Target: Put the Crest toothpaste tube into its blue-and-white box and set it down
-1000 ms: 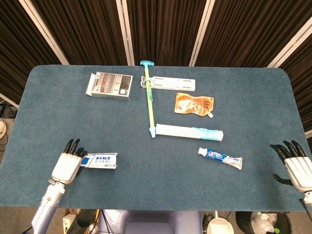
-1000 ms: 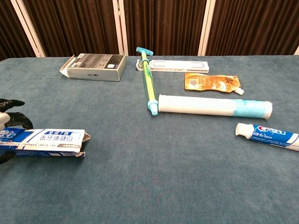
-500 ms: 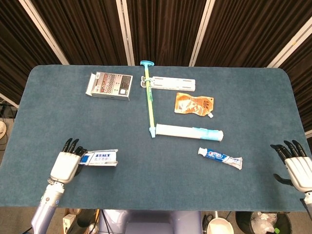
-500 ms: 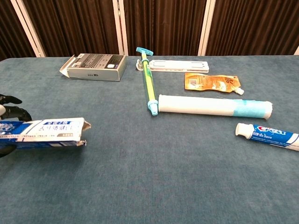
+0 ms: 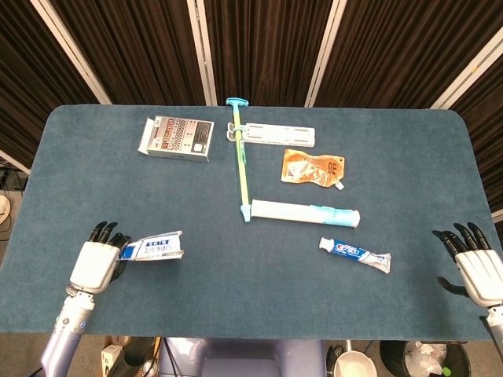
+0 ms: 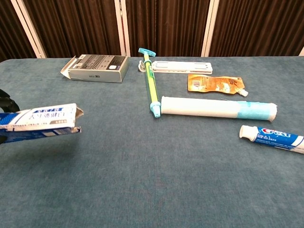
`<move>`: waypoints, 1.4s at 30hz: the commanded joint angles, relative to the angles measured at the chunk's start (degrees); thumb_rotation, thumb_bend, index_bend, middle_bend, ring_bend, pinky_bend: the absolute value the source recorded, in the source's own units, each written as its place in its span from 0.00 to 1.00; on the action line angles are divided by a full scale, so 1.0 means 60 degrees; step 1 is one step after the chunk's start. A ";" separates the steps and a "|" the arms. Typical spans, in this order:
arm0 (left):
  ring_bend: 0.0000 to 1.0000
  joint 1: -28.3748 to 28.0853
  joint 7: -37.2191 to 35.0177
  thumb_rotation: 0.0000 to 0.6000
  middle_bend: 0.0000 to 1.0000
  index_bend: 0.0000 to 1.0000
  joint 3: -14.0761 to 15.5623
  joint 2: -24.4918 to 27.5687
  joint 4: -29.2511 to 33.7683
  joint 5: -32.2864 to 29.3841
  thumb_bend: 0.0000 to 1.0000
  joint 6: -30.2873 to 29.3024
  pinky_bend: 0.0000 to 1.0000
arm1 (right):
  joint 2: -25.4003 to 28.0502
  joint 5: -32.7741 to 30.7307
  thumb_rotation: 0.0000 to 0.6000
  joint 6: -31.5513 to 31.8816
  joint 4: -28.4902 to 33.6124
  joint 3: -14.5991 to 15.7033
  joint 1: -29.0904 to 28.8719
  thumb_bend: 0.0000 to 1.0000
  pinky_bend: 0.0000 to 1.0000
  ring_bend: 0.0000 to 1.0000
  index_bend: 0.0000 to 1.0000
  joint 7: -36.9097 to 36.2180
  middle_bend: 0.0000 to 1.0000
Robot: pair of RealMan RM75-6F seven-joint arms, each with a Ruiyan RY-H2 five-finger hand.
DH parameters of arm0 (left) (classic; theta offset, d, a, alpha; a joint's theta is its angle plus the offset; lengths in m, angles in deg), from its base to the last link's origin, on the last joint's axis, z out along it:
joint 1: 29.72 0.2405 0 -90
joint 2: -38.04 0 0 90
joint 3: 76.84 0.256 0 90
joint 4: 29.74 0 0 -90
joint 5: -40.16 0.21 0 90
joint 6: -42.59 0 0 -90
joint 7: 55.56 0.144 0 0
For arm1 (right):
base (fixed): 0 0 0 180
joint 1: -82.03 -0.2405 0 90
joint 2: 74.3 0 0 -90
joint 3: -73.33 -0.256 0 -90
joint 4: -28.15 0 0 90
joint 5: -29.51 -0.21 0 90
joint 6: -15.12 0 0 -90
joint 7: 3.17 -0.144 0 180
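Head camera alone showed both hands; the chest camera caught only dark fingertips of the left one at its left edge, plus the open, torn flap of the box (image 6: 40, 121). From above, the left hand (image 5: 96, 263) gripped the blue-and-white box (image 5: 153, 247) by one end, fingers wrapped around it, and the chest camera showed it lifted off the counter (image 5: 118, 188), open end tilted up and pointing toward the toothpaste tube (image 5: 354, 254). The large Chinese printing on the box was big enough to read. The tube (image 6: 271, 137) lay flat on the counter, well apart from the box, white cap toward it, with "Crest" legible in the chest view. Just beyond the tube lay a white and teal cylinder (image 6: 218, 109), and beyond that an orange pouch (image 6: 215, 83). Near the counter's front corner, on the tube's far side from the box, the right hand (image 5: 475, 265) hovered empty with fingers spread apart, palm down.
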 commanded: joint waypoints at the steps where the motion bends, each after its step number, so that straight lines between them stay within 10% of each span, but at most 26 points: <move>1: 0.16 -0.0005 -0.0064 1.00 0.42 0.40 -0.0143 0.0180 0.0241 0.0111 0.39 -0.0195 0.15 | 0.0016 0.0045 1.00 -0.0079 0.0057 -0.0007 -0.0080 0.19 0.00 0.09 0.17 0.0063 0.24; 19: 0.15 -0.0770 -0.2905 1.00 0.38 0.40 -0.1702 0.3924 0.4731 -0.1618 0.38 0.1326 0.14 | -0.0147 0.0192 1.00 -0.3214 0.3044 -0.0493 -0.2520 0.19 0.00 0.10 0.20 0.2015 0.31; 42: 0.15 -0.1152 -0.3522 1.00 0.39 0.42 -0.1554 0.3788 0.4153 -0.2041 0.38 0.1872 0.14 | -0.1066 -0.0834 1.00 -0.4055 0.1697 -0.0579 -0.3111 0.19 0.00 0.15 0.27 0.1431 0.41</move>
